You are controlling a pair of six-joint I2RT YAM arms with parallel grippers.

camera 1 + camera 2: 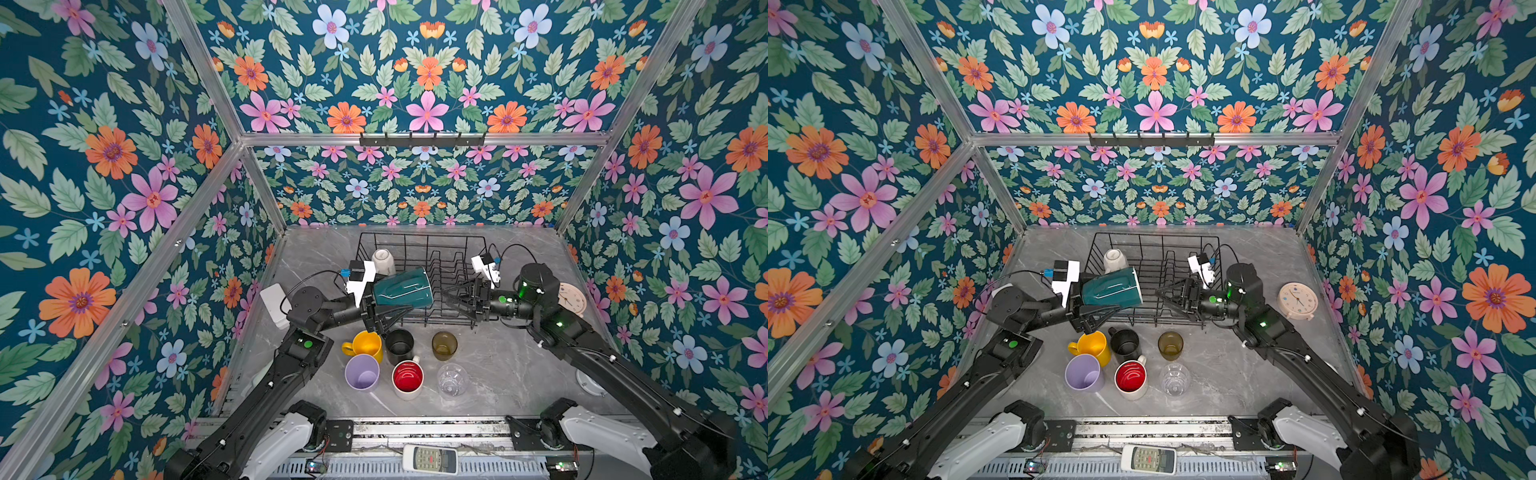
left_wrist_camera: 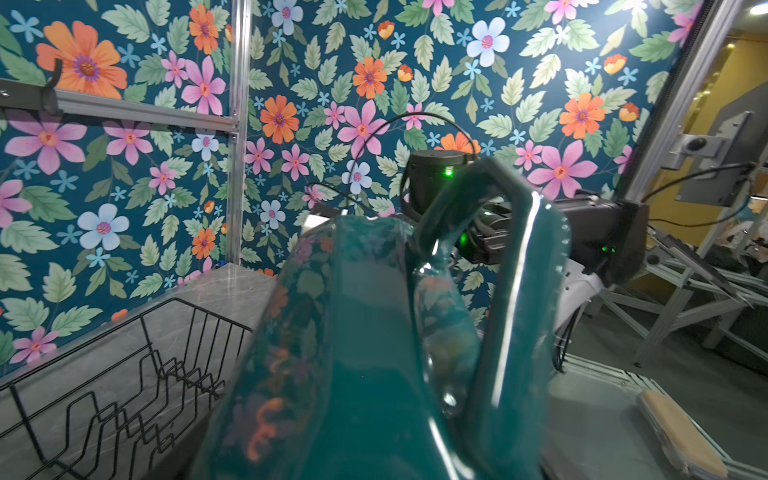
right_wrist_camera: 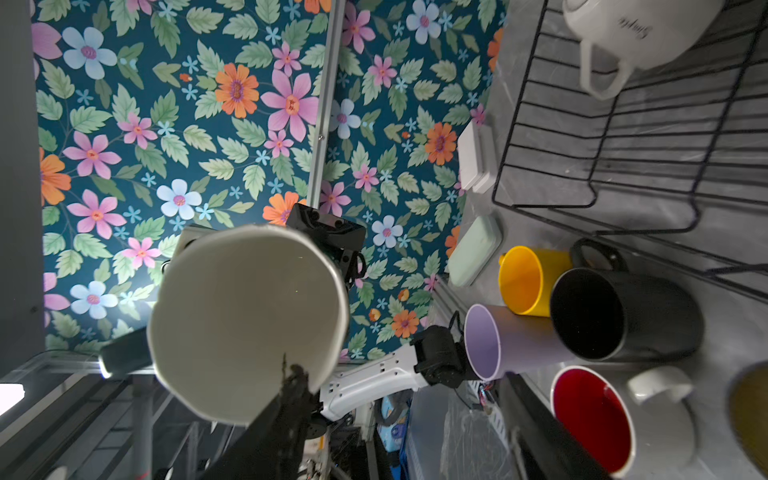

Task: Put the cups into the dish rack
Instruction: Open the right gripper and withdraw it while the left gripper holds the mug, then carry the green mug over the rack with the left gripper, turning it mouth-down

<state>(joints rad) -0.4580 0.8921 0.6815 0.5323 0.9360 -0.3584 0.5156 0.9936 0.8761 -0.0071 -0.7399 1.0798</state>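
My left gripper (image 1: 395,309) is shut on the green mug (image 1: 401,289), holding it on its side over the front left of the dish rack (image 1: 424,235). The mug fills the left wrist view (image 2: 353,353). My right gripper (image 1: 451,297) stands open just off the mug's white mouth (image 3: 249,324); one finger (image 3: 286,399) overlaps its rim. A white mug (image 1: 383,261) sits upside down in the rack. In front of the rack stand the yellow mug (image 1: 368,343), black mug (image 1: 400,345), amber tumbler (image 1: 444,345), lilac tumbler (image 1: 362,372), red-lined white mug (image 1: 407,378) and clear glass (image 1: 453,379).
A round clock (image 1: 572,297) lies right of the rack behind my right arm. A white box (image 1: 275,303) sits at the table's left edge. A black hook rail (image 1: 422,139) hangs on the back wall. A remote (image 1: 430,459) lies on the front frame.
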